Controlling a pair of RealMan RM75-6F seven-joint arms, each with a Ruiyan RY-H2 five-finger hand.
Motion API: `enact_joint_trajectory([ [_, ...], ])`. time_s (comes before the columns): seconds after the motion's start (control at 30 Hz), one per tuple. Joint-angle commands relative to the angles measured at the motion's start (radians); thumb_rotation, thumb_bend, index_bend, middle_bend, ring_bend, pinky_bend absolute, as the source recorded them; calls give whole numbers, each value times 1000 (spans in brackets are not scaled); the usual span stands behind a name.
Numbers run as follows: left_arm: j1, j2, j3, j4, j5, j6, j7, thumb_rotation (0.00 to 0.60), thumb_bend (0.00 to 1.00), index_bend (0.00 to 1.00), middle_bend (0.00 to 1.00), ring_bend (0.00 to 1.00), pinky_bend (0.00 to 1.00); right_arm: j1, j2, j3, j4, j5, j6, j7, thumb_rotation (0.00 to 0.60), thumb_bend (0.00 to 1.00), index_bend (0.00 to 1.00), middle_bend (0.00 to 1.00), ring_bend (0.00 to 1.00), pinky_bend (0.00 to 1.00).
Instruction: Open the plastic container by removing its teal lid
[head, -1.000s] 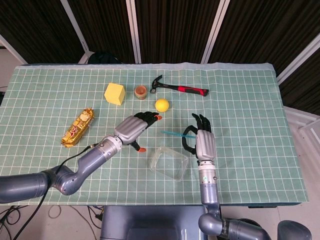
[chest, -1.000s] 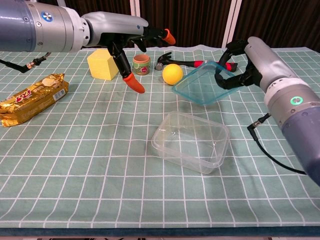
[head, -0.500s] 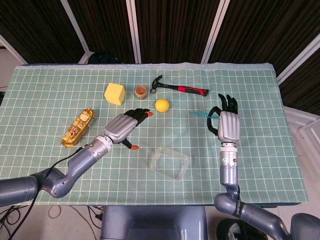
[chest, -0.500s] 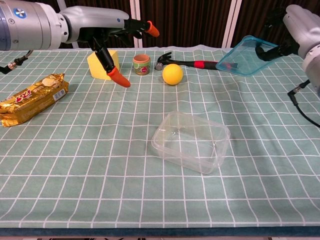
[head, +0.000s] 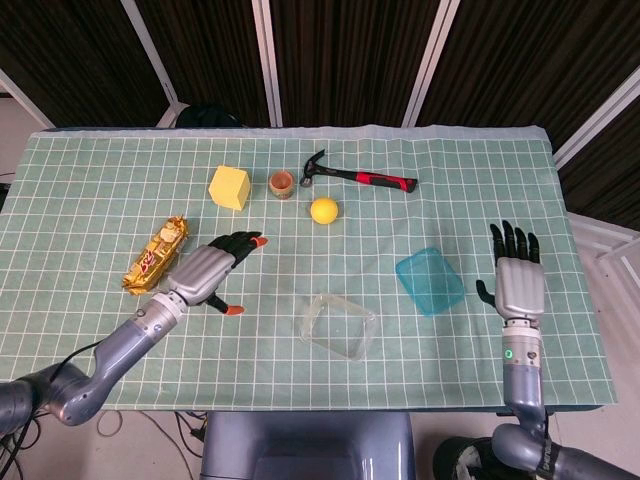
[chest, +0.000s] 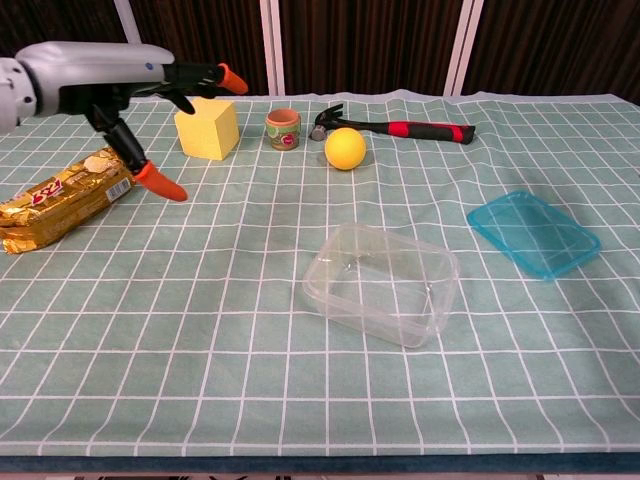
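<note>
Both hands now empty, teal lid (head: 429, 282) set down right of the clear plastic container (head: 338, 325)
Half a second ago the right hand (head: 517, 284) held the lid aloft; now it hovers right of it, fingers spread, while the left hand (head: 204, 274), fingers apart, has pulled further left of the container toward the gold snack bar (head: 156, 255)

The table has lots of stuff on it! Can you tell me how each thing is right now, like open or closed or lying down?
plastic container: open, upright, empty.
teal lid: off, flat on the table, apart from the container.
left hand: open, holds nothing.
right hand: open, holds nothing.
hammer: lying flat.
yellow ball: resting on the table.
yellow cube: sitting on the table.
small cup: upright.
snack bar: lying flat, wrapped.
</note>
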Motion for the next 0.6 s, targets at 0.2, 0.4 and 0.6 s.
enact_joint_trajectory([
  [0.2,159,105,89,-56,142,153,-81,600,0,0,0,0,110,-105,157,-88,-159,-52,42,88,600,360,0,0,0,0],
  [0.4,296,157,153,-86,202,301,-91,600,0,0,0,0,99,-141,264,-166,-204,-150,26,143,600,278,0,0,0,0],
  [0.6,450,182,227,-59,265,471,32,600,0,0,0,0,12,-194,375,-276,-223,-294,31,210,600,196,0,0,0,0],
])
